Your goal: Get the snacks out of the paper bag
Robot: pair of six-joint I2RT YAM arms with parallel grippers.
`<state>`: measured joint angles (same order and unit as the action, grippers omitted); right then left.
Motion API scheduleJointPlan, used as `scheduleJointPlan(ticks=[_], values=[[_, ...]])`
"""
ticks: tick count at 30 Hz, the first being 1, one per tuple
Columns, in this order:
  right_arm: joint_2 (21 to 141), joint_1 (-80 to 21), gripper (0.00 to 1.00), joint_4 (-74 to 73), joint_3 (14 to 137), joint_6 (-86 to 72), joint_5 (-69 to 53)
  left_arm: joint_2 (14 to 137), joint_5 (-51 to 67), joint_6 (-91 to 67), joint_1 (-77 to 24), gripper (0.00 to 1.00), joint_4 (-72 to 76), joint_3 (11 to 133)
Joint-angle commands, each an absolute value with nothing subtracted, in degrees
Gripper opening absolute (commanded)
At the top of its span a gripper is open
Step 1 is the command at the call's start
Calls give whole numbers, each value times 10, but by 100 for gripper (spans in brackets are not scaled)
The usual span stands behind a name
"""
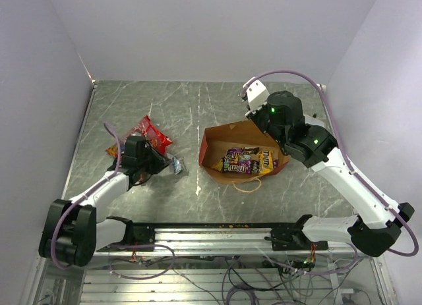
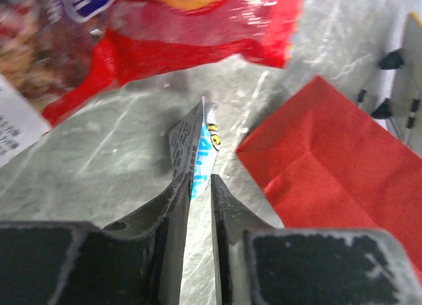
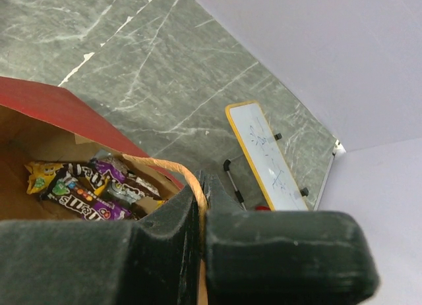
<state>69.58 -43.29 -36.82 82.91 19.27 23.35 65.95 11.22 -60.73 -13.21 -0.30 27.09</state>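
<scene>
Near the table's (image 1: 198,107) left edge a yellow-orange wrapper (image 1: 113,149) lies just beside the red chip bag (image 1: 150,135), both out on the bare stone. The left gripper (image 1: 165,163) reaches in low from the near-left corner, its tips just nearer than the chip bag. In the left wrist view, the left gripper (image 2: 200,181) has its jaws a narrow slit apart, and the lower end of a silver-blue packet (image 2: 196,141) stands on edge between the tips. I cannot tell whether they pinch it or merely flank it. From above, that packet (image 1: 177,165) sits between the chip bag and the paper bag (image 1: 227,135).

The paper bag lies about the middle of the table, its inside showing from above. One red side panel (image 2: 330,153) faces the left arm. A loop handle (image 1: 249,183) trails on the stone at the bag's near side. Inside it a cluster of snacks (image 1: 247,161) remains, with purple, yellow and brown wrappers heaped together.

The right gripper (image 1: 258,119) comes down at the bag's far right corner. Seen from its wrist, the right gripper (image 3: 201,186) is clamped tight on the bag's other handle (image 3: 188,176), the tan cord running between the jaws. The snacks (image 3: 86,186) lie just below it. Beyond, toward the table's right edge, a small whiteboard (image 3: 267,157) stands propped up.
</scene>
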Motion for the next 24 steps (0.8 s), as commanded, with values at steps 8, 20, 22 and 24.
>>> scheduleJointPlan(ticks=[8, 20, 22, 24], values=[[683, -433, 0, -398, 853, 150, 173, 542, 6, -594, -127, 67, -317, 390], [666, -433, 0, -366, 834, 192, 311, 561, 104, -574, -127, 71, -328, 483], [668, -427, 0, -326, 823, 237, 359, 565, 125, -582, -127, 74, -308, 482], [668, -406, 0, -291, 814, 281, 352, 572, 145, -589, -127, 80, -292, 480]])
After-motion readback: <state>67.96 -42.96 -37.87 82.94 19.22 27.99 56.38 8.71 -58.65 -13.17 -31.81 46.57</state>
